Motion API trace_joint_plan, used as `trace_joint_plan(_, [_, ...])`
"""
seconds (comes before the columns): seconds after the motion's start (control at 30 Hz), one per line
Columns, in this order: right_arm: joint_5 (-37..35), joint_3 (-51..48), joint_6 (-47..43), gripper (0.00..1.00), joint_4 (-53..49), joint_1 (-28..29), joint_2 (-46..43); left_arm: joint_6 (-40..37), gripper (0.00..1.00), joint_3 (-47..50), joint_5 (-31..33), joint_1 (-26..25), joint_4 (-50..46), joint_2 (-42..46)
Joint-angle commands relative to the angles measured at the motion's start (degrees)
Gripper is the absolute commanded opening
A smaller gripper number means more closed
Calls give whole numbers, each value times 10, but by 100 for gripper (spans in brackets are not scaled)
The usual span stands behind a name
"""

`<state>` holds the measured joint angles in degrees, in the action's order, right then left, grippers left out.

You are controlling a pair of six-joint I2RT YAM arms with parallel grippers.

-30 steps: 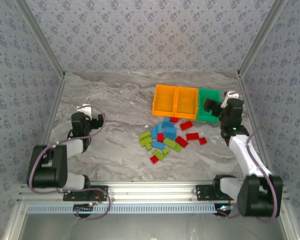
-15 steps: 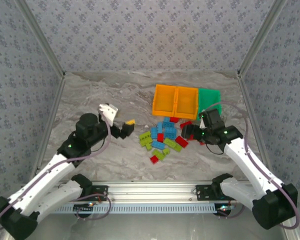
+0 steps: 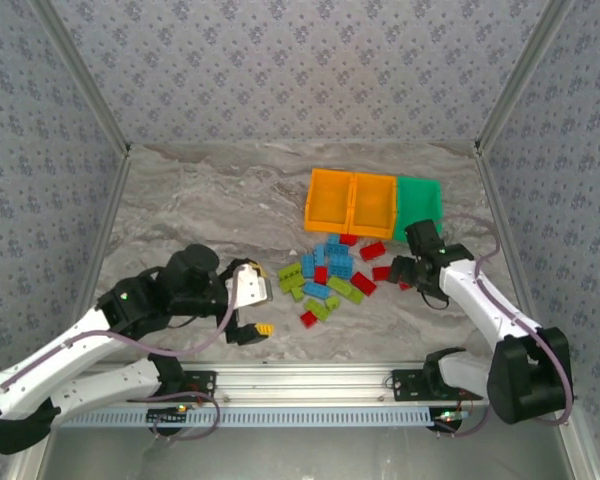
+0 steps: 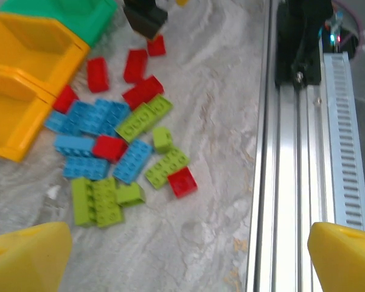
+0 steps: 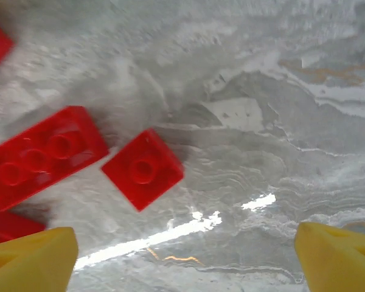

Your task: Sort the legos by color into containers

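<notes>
Near-left of table (image 3: 200,200): left gripper (image 4: 185,258) hovers, fingers spread wide, holding nothing.
Centre: legos (image 3: 330,275), red, blue and green, lie loose in a cluster.
Just behind them: two orange containers (image 3: 352,205), green container (image 3: 420,208), touching in a row.
Right of cluster: right gripper (image 5: 182,255) low beside a small red brick (image 5: 143,169), fingers apart, empty.

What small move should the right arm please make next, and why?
Probably lower the right jaws to straddle the small red brick: they stand open above it, and it lies flat, hollow side up, between their tips in the wrist view, a little left of centre.
</notes>
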<state>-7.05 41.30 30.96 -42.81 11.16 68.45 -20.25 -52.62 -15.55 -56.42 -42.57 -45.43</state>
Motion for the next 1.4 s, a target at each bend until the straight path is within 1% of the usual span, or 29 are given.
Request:
trace_joint_plan(0.0, [57, 9, -50, 87, 13, -24, 40, -13, 99, 20, -23, -4, 25, 15])
trace_joint_plan(0.1, [56, 34, -78, 80, -3, -24, 92, -18, 99, 23, -16, -4, 23, 16])
trace_joint_plan(0.23, [64, 58, -95, 79, -2, -16, 144, -24, 99, 40, 4, -4, 31, 22])
trace_joint_plan(0.33, [59, 70, -106, 78, 7, -12, 169, -23, 99, 45, 7, -4, 31, 24])
trace_joint_plan(0.43, [49, 90, -118, 69, 16, -11, 197, -26, 99, 51, 11, -4, 32, 29])
trace_joint_plan(0.53, [63, 115, -128, 62, 8, -4, 237, -29, 99, 53, 20, -4, 30, 29])
trace_joint_plan(0.63, [58, 124, -124, 50, 9, 7, 255, -32, 99, 58, 28, -4, 26, 32])
trace_joint_plan(0.67, [59, 122, -120, 48, 12, 9, 256, -35, 99, 61, 30, -4, 26, 35])
trace_joint_plan(0.73, [62, 120, -114, 46, 12, 15, 254, -37, 99, 68, 33, -4, 30, 41])
trace_joint_plan(0.77, [61, 119, -111, 43, 9, 18, 250, -37, 99, 72, 33, -4, 32, 44])
trace_joint_plan(0.83, [60, 110, -105, 42, 8, 22, 236, -36, 99, 74, 32, -4, 34, 51])
trace_joint_plan(0.87, [61, 103, -99, 40, 8, 23, 223, -36, 99, 75, 32, -5, 34, 53])
trace_joint_plan(0.93, [63, 88, -86, 38, 11, 24, 189, -35, 99, 76, 34, -4, 34, 58])
trace_joint_plan(1.07, [65, 63, -54, 31, 15, 24, 92, -33, 99, 80, 37, -4, 34, 66])
trace_joint_plan(1.1, [63, 63, -47, 30, 14, 22, 69, -32, 99, 80, 37, -4, 50, 67])
trace_joint_plan(1.23, [36, 104, -38, 28, -1, -3, 16, -30, 99, 81, 41, -4, 52, 68])
trace_joint_plan(1.3, [13, 148, -48, 28, 10, -25, 16, -29, 99, 82, 46, -4, 56, 68])
trace_joint_plan(1.37, [-3, 189, -65, 28, 40, -52, 40, -27, 99, 84, 52, -4, 58, 68])
